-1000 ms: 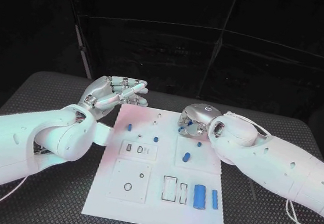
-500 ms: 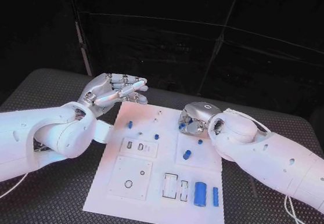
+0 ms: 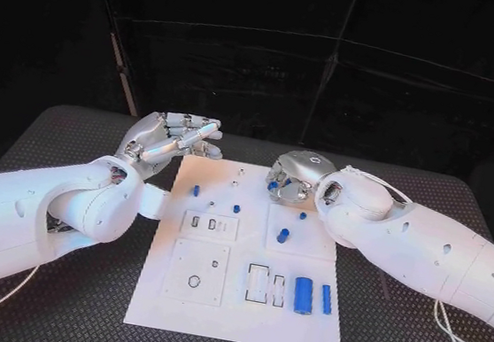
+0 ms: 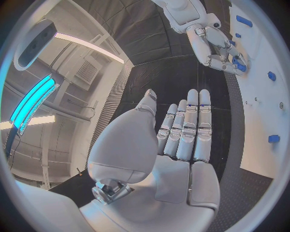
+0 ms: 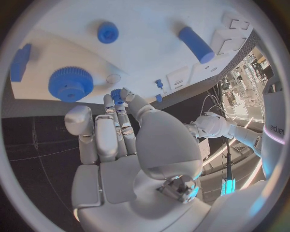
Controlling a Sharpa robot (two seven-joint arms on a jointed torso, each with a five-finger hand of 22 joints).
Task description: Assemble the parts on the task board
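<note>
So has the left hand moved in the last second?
No. The left hand sits beside the far left corner of the white board, as before.

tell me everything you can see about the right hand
The right hand is silver metal on a white arm, over the far right part of the white board. In the right wrist view its fingers lie close together and reach toward the board, and the thumb and a fingertip pinch a small blue part. The left wrist view shows the same blue piece in its fingers beside the board's edge. Whether that part touches the board cannot be told.
</note>
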